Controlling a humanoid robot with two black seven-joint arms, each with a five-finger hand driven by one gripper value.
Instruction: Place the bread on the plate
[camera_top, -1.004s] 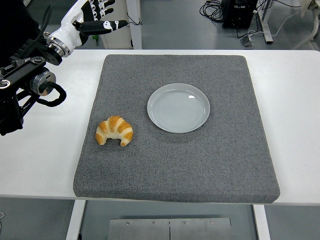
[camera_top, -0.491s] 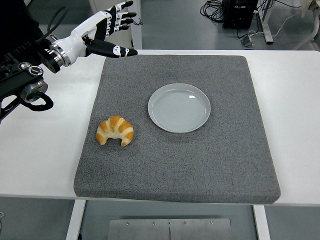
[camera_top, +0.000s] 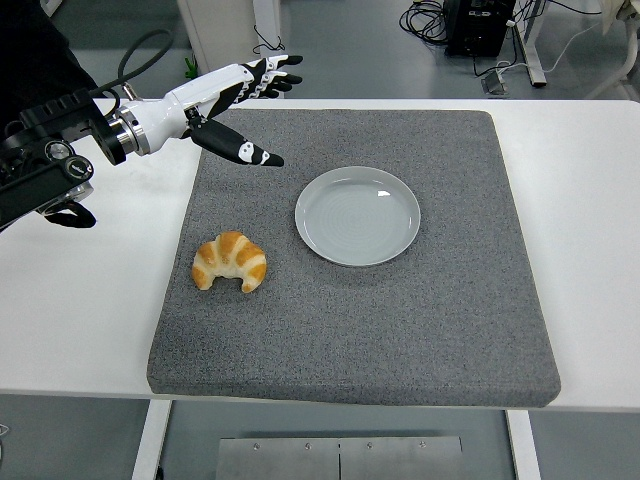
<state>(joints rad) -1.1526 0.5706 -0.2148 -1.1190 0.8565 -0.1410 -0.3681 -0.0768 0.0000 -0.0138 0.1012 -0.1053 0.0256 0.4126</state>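
Reaching in from the left edge, the left hand (camera_top: 235, 95) now sits over the far-left corner of the grey mat (camera_top: 420, 320), where a second ago it was up beyond the table's far edge and only half a second ago at the mat's rim. Its fingers (camera_top: 270, 75) are spread and straight, the thumb pointing down toward the mat, and it holds nothing. That swing inward and down looks like the start of an approach to the bread, with no grasp yet begun.

Below the hand, well apart from it, the croissant (camera_top: 230, 261) lies on the mat in the same spot as before, untouched. Just to its right and a little farther back, the pale plate (camera_top: 357, 215) rests flat on the mat with nothing in it. The right arm is out of view.
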